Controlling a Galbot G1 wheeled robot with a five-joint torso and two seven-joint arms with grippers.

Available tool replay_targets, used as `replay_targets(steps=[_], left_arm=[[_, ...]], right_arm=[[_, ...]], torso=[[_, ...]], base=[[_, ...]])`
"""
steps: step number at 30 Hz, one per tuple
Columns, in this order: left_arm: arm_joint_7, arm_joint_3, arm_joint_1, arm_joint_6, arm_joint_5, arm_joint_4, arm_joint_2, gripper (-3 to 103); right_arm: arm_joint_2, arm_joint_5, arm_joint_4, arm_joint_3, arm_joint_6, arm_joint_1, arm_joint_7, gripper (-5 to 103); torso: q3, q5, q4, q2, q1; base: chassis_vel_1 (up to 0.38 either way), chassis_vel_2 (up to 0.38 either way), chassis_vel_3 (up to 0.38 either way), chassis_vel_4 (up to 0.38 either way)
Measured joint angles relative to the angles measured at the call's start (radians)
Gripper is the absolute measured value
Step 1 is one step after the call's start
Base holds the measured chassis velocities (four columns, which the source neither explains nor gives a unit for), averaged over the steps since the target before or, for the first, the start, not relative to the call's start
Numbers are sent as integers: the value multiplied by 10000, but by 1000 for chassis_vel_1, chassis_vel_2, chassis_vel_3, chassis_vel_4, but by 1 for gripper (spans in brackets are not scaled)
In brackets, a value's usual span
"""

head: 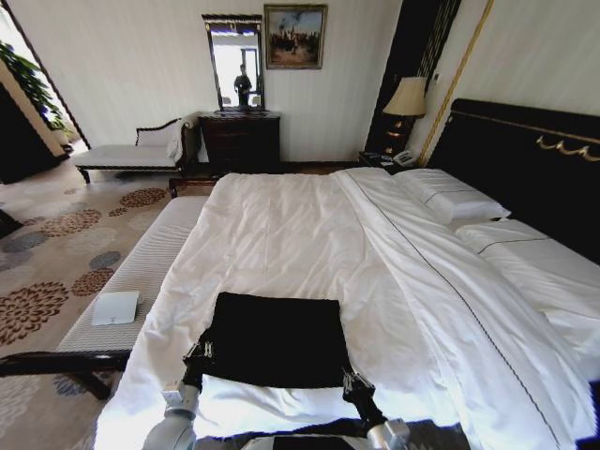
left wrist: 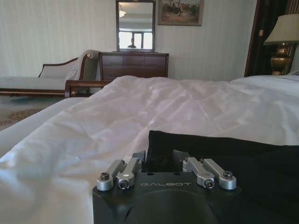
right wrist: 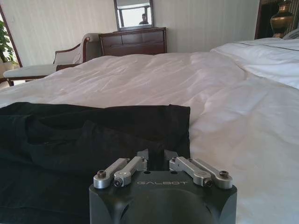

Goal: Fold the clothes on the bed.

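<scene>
Both arms are in at the near edge of the shirt, which lies as a dark rectangle low on the bed, around six o'clock in the head view, no lettering showing. The left gripper sits on the near left corner, the right gripper on the near right corner, fingers opening with black cloth between them, so each looks to be letting go of a corner. My read: two matched releases let the hem lie flat on the bed. The sheet is white, soft and creased, so cloth may drag. Around the room: a pale bench at nine o'clock, dresser and mirror at twelve, lamp at one, pillows at two.
</scene>
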Motion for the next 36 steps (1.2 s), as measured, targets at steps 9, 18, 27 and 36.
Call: replay_targets(steps=[9,18,27,36], left_arm=[[358,-1162,544,29,-481,-770,235,68],[257,-1252,-1254,1285,-2451,-203,690,98],[95,208,-3830,3717,-5023,1461,1227,100],[2171,979,-5971,4595,-7845,2771,2827,100]], right_arm=[[-62,183,383,202,280,-500,-49,47],[-154,717,791,575,220,-575,9,79],[-67,417,769,459,-40,-327,103,100],[38,338,915,503,-187,-329,151,100]], torso=[[0,0,2,1,-1],[1,-1,2,0,0],[2,-3,3,0,1],[2,1,1,0,2]], base=[[0,0,0,0],[0,0,0,0],[0,0,0,0],[0,0,0,0]])
